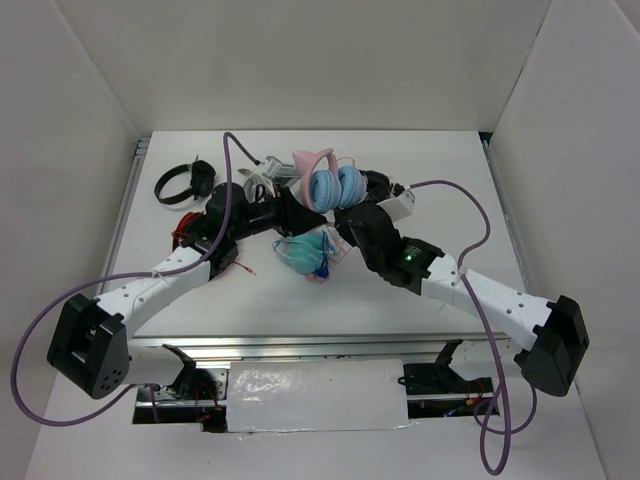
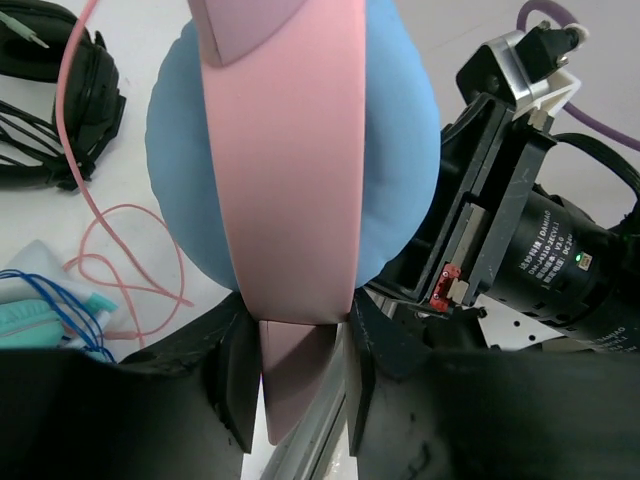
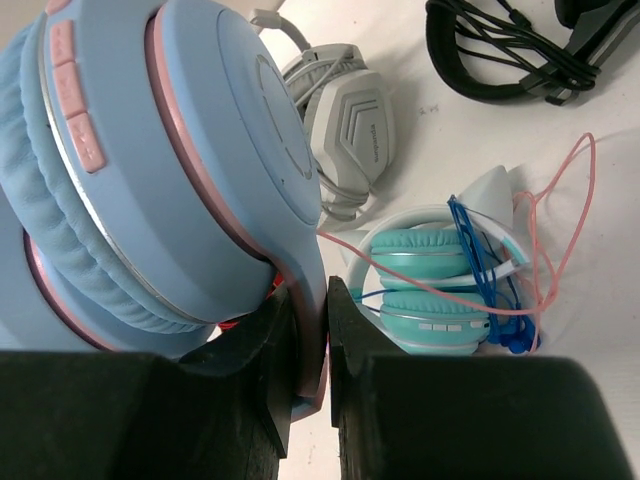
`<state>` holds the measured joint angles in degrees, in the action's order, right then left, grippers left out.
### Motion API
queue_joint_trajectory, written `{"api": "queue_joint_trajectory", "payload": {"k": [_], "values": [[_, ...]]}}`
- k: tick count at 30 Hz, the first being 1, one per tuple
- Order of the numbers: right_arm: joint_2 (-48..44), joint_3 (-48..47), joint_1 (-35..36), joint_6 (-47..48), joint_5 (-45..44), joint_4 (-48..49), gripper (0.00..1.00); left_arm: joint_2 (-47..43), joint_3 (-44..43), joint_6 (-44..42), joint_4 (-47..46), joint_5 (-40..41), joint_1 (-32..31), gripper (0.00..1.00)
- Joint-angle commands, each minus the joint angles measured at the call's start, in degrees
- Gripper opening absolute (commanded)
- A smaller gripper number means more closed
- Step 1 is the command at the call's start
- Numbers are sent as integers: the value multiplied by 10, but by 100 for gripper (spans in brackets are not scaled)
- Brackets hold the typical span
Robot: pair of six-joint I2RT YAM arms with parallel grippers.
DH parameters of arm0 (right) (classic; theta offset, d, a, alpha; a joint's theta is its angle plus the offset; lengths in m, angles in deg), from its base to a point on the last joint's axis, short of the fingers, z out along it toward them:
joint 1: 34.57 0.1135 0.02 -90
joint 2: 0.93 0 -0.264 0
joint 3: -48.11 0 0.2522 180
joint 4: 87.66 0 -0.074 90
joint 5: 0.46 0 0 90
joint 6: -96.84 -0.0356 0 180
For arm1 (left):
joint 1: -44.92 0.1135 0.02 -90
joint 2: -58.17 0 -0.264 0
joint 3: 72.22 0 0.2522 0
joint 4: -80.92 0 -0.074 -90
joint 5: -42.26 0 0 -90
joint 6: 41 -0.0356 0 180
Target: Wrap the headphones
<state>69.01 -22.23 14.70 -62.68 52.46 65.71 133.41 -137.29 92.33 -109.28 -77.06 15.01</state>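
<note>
The headphones [image 1: 332,185], with a pink cat-ear headband and light blue ear cups, are held up between both arms at the table's back middle. My left gripper [image 1: 296,207] is shut on the pink headband [image 2: 290,200], which sits between its fingers [image 2: 236,385] in front of a blue cup [image 2: 400,180]. My right gripper [image 1: 352,208] is shut on the arm just below an ear cup [image 3: 190,150], pinched between its fingers [image 3: 350,340]. The thin pink-red cable [image 2: 130,250] trails loose on the table and runs across the teal pair in the right wrist view [image 3: 560,200].
A teal and white wrapped pair [image 1: 305,255] with a blue cord [image 3: 480,260] lies below the grippers. A black pair [image 1: 185,183] lies at the back left and a white-grey headset [image 1: 268,172] behind the left gripper. White walls enclose the table.
</note>
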Motion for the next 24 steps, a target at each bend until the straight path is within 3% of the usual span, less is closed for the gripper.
{"api": "queue_joint_trajectory", "payload": {"k": [1, 3, 4, 5, 7, 10, 14, 17, 24], "values": [[-5, -15, 16, 31, 24, 89, 4, -17, -5, -19, 1, 25, -1, 29], [-6, -13, 18, 32, 34, 77, 4, -26, -1, -21, 4, 44, -1, 18], [-6, -11, 17, 26, 39, 77, 5, -27, 1, -21, 0, 44, -1, 6], [-10, 2, 16, 30, 44, 84, 9, -28, 2, -22, 2, 44, -1, 0], [-12, 11, 14, 35, 56, 99, 11, -33, -1, -29, 8, 44, -1, 0], [-23, 19, 12, 57, 63, 103, 24, -46, 9, -29, 3, 56, -1, 0], [-39, 32, 2, 77, 70, 82, 51, -72, 25, -35, 8, 75, -1, 0], [-59, 50, -8, 95, 95, 63, 63, -86, 25, -41, 18, 80, -1, 0], [-133, 104, -38, 219, 168, 63, 71, -100, 15, -81, 65, 83, 0, 0]]}}
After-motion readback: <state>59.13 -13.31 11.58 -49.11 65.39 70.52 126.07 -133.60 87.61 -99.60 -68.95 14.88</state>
